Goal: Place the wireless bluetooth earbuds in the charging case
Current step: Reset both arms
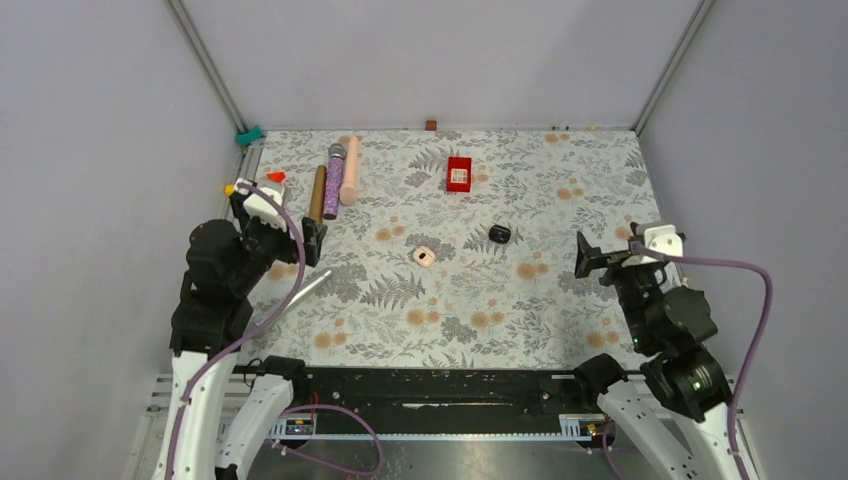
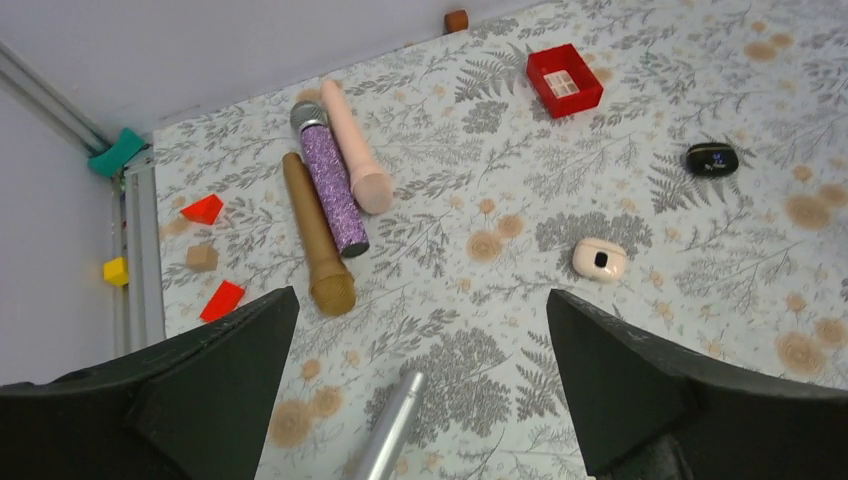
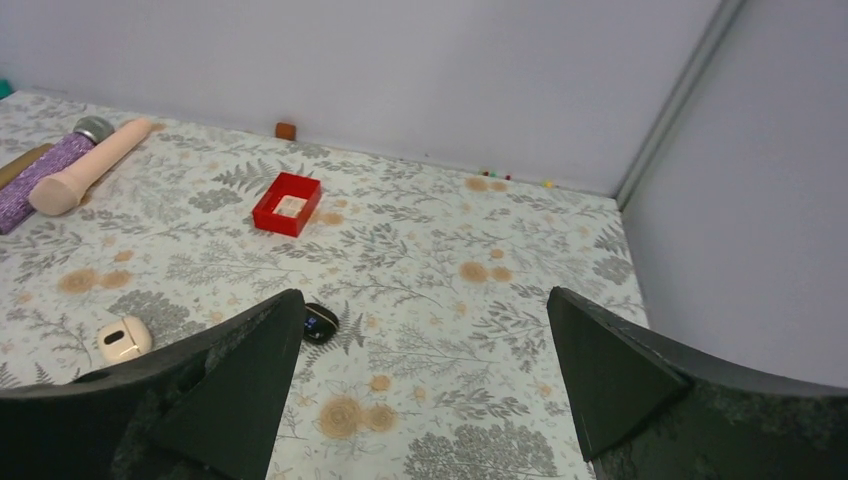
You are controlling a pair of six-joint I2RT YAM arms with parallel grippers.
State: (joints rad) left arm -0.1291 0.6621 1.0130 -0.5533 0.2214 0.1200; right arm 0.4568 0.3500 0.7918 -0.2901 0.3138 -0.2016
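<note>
While nothing is gripped yet, worktop [image 1: 600,300]: a fern-and-flower cloth covers it, and everything lies loose on top.
Left claw [image 2: 420,300]: fingers spread wide with nothing between them, hanging over the near-left part and looking out toward the microphones and cases.
Right claw [image 3: 425,295]: also spread wide and bare, over the near-right side, facing the cases.
Microphones: the brown microphone [image 2: 318,240], purple microphone [image 2: 333,190] and pink microphone [image 2: 355,150] lie side by side at far left. The silver microphone [image 2: 395,425] lies just under the left claw. None belongs to the job.
Red tray [image 2: 582,103]: far centre, well apart from both cases. Something pale lies inside, too small to name.
Black case [image 2: 712,158]: right of centre, lying flat, and its lid looks closed.
Pale case [image 2: 600,259]: near the centre, left of the black case and closer to the arms. It has a dark spot on top, and I cannot tell whether it is open.
Earbuds: no view shows one clearly, so whether they sit in the tray or inside a case cannot be told.
Handling: probably very light, hard, glossy and rounded, so likely to squirt out of a pinch or roll on the cloth. The cases look light enough to skid when pushed.
Hold: probably across an earbud's broadest flanks with a gentle squeeze, while the other claw steadies the case by its sides.
</note>
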